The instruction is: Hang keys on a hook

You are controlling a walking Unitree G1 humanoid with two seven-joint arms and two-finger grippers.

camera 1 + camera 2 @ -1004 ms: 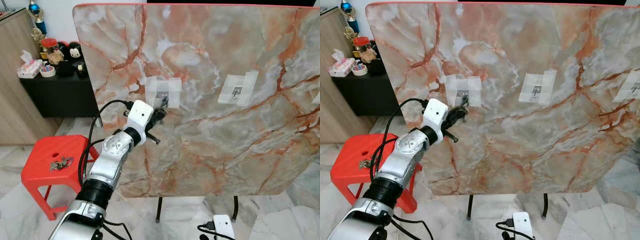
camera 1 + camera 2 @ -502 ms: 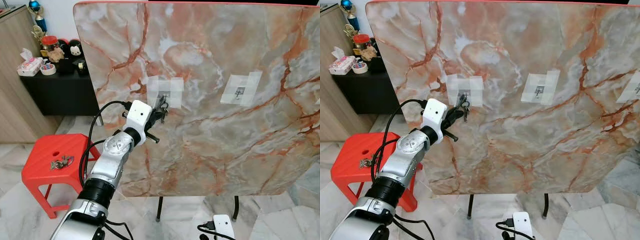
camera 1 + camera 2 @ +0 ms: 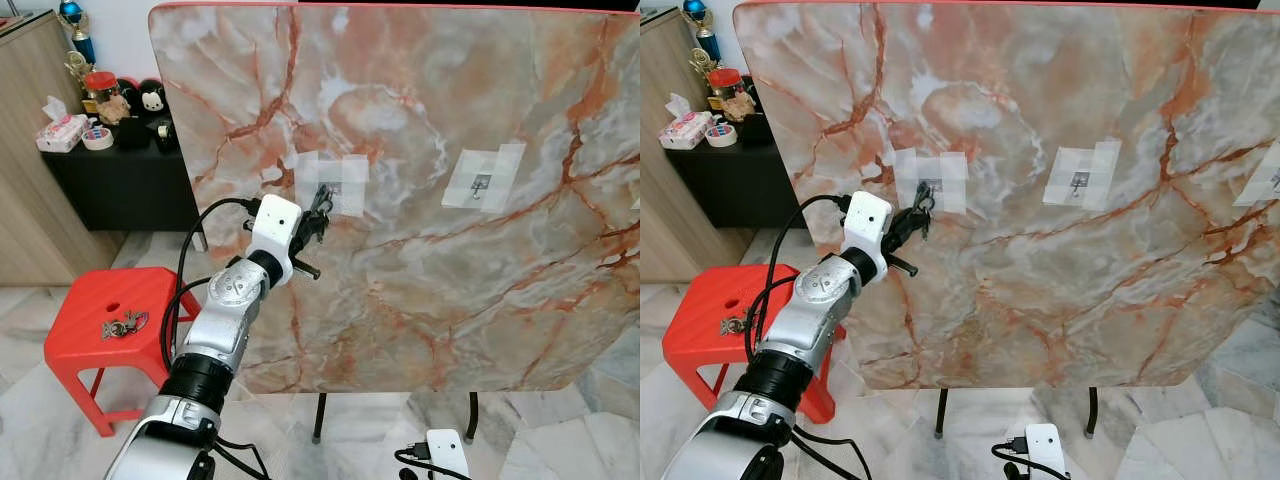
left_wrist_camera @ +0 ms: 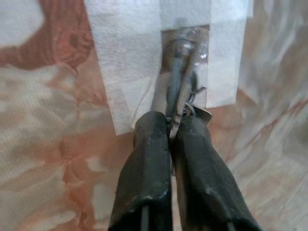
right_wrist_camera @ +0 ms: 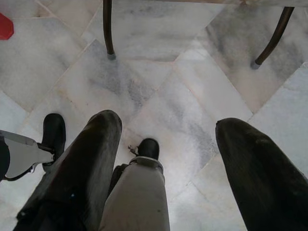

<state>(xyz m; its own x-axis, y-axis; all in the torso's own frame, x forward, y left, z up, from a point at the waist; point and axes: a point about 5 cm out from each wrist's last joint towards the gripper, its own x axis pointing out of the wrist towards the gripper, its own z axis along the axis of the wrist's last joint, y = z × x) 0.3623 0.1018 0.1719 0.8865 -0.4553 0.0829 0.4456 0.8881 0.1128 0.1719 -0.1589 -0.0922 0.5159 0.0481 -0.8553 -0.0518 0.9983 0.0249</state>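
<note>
Left jaws w/ keys (image 4: 179,91) at hook (image 3: 927,186)

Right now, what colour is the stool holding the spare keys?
Red, a plastic stool with a key bunch on its seat; clearest in the left eye view.

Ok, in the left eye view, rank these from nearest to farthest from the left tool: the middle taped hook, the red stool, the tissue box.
1. Middle taped hook, on the board to the left tool's right.
2. Red stool, on the floor, lower left.
3. Tissue box, on the black cabinet, far left.
</note>
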